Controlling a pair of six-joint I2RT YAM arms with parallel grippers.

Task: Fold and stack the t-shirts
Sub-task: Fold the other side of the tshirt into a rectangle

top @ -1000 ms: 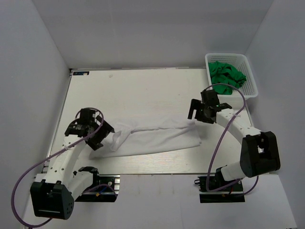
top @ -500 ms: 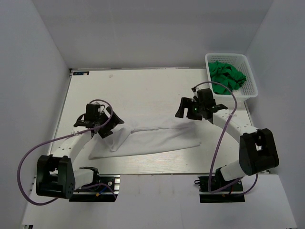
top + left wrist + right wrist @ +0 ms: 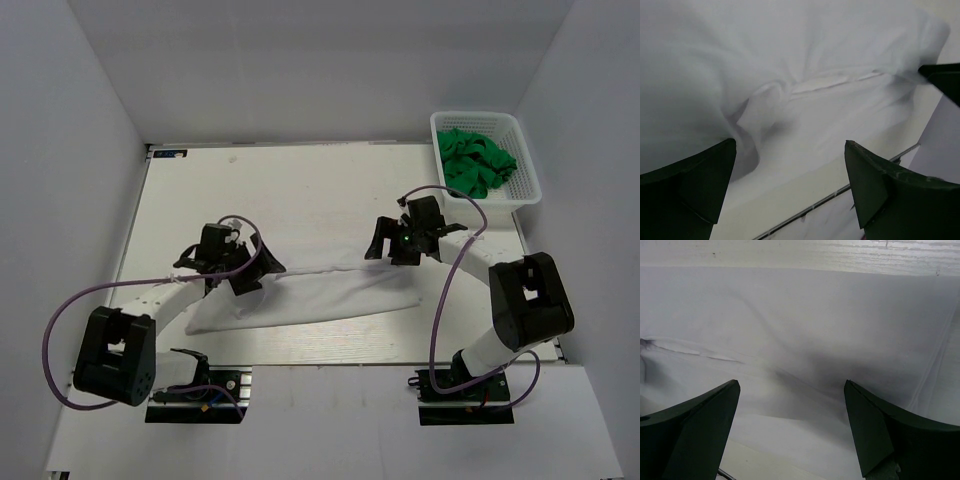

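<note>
Left gripper (image 3: pixel 248 268): spread to full width, pinching nothing, poised over the rumpled left end of the white t-shirt (image 3: pixel 330 295). In the left wrist view, dark fingers (image 3: pixel 690 185) on either side of a raised fold of that cloth (image 3: pixel 790 100); contact between tips and cloth impossible to judge. Left arm bent sharply at the elbow, reaching from its base toward the t-shirt's left end, wrist tipped downward.

Right gripper (image 3: pixel 386 242): likewise wide apart, gripping nothing, held above the far right edge of the white t-shirt. In the right wrist view, smooth white cloth (image 3: pixel 805 330) filling the gap between the fingers (image 3: pixel 695 430); touching or not, unclear. Right arm folded sharply at the elbow, forearm angled left toward the t-shirt.

White t-shirt flat on the table (image 3: pixel 300 190) as a long band between the two grippers. Green t-shirts (image 3: pixel 478 160) bunched in the white lattice basket (image 3: pixel 480 117), well apart from the white t-shirt, beyond its right end.
</note>
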